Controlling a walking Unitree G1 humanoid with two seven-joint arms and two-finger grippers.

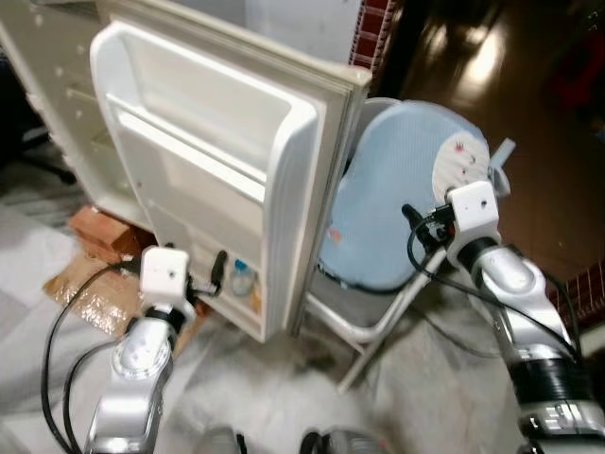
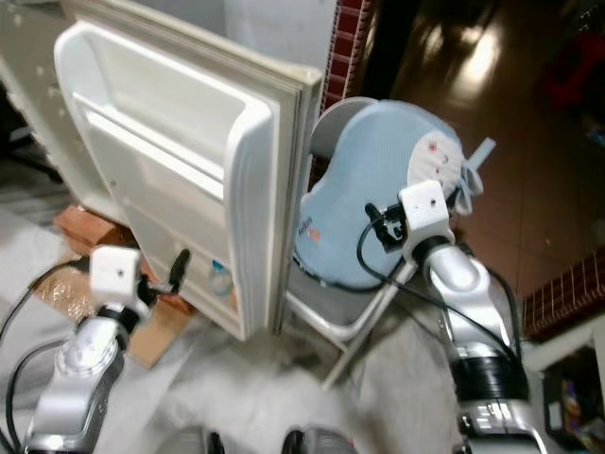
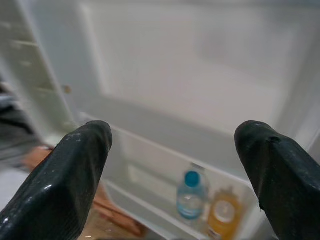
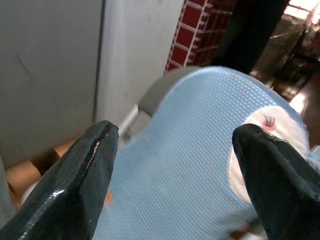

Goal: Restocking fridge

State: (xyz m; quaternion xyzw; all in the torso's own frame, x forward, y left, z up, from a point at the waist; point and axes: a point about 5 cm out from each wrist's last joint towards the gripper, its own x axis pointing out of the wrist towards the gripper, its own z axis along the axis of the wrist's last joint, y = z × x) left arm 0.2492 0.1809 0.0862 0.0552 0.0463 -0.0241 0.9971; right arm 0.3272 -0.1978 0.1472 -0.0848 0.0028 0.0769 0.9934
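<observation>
My arms raised at the open fridge door (image 1: 217, 161).
My left gripper (image 3: 175, 165) reaches low toward the door's bottom shelf, fingers (image 3: 65, 185) apart and empty, facing a blue-capped bottle (image 3: 189, 196) beside an orange one (image 3: 222, 215), labels unreadable. My right gripper (image 4: 175, 180), fingers apart, faces the blue cushioned chair (image 1: 397, 203).

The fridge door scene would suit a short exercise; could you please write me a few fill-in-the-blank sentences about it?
1. The fridge door stands ____.
2. In the door's lowest shelf, beside the orange bottle, stands a bottle with a ____ cap.
3. The left hand has its fingers ____, holding nothing.
4. The right hand faces a light blue cushion on a folding ____.

Missing words: open; blue; open; chair
</observation>
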